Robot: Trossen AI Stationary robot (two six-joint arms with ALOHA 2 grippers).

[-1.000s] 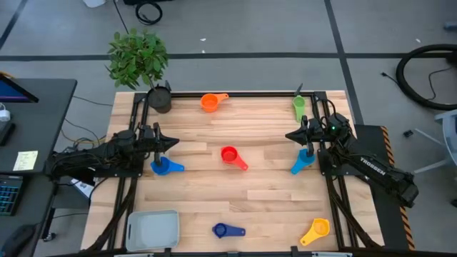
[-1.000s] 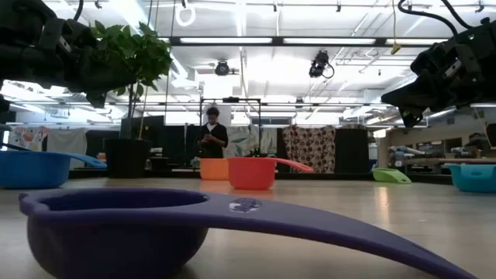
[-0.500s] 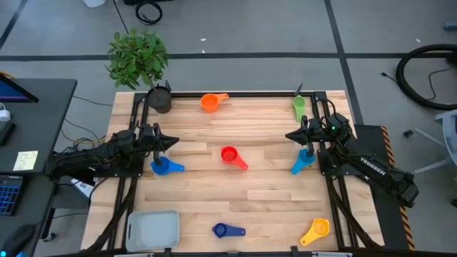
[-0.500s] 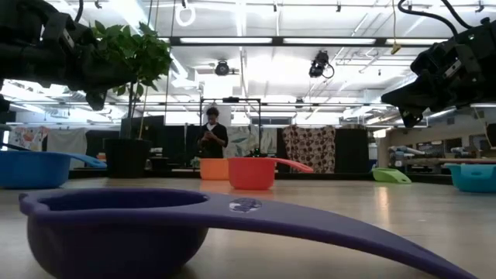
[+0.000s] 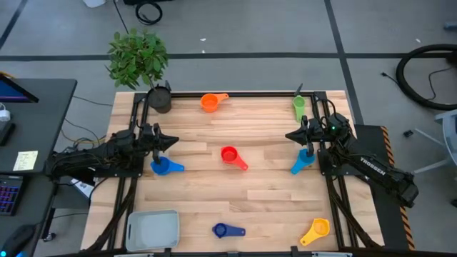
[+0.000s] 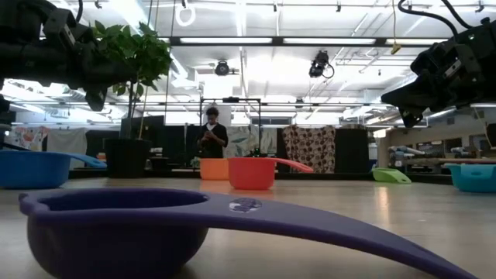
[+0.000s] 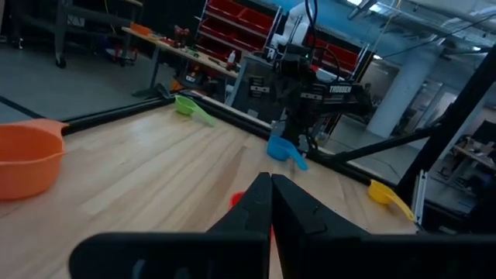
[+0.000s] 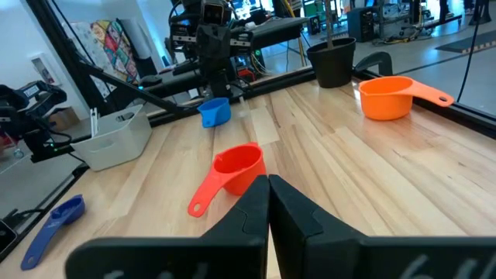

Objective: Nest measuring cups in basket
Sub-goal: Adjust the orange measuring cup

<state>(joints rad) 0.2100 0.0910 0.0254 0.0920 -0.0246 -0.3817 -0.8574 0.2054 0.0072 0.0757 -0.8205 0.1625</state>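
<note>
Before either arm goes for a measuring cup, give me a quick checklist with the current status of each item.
1. Basket free of cups: ok, nothing lies in it.
2. All seven cups lie apart on the table: ok. Orange cup, green cup, red cup, blue cup, light blue cup, dark blue cup, yellow cup.
3. Left end effector empty: ok, shut on nothing.
4. Right end effector empty: ok, shut on nothing.
5. End effectors ready to grasp: not ok, both shut; open one first.
6. Plant pot clear of the cups: ok, it sits in the far left corner.
</note>
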